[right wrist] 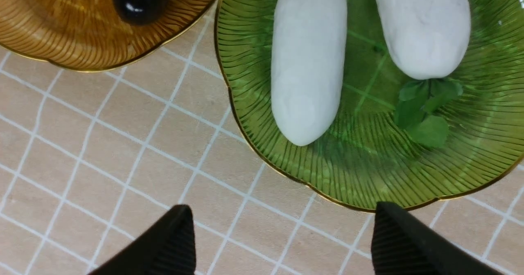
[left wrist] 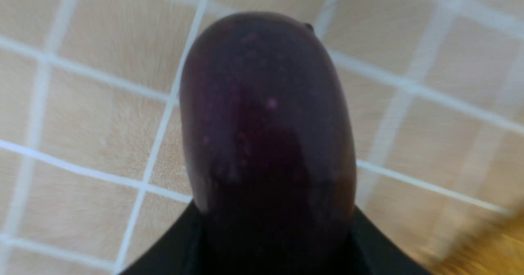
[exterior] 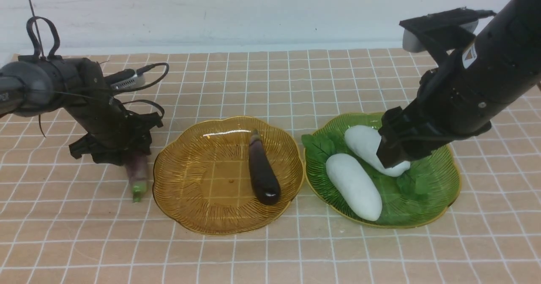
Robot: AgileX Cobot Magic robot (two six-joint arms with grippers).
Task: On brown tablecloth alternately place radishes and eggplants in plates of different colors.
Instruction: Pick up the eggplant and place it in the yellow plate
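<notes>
One dark purple eggplant (exterior: 263, 170) lies in the amber plate (exterior: 198, 182). Two white radishes (exterior: 354, 187) (exterior: 364, 142) lie side by side in the green plate (exterior: 439, 182), their leaves spread on it. My left gripper (exterior: 127, 153) is low over the brown tablecloth (exterior: 270, 254), left of the amber plate, and is shut on a second eggplant (left wrist: 266, 115). That eggplant's green cap (exterior: 136, 189) points down toward the cloth. My right gripper (right wrist: 282, 242) hovers above the green plate (right wrist: 368, 172), open, with nothing between its fingers.
The white back wall (exterior: 253, 9) runs along the table's far edge. Bare cloth lies in front of both plates and behind them. The two plates sit almost rim to rim.
</notes>
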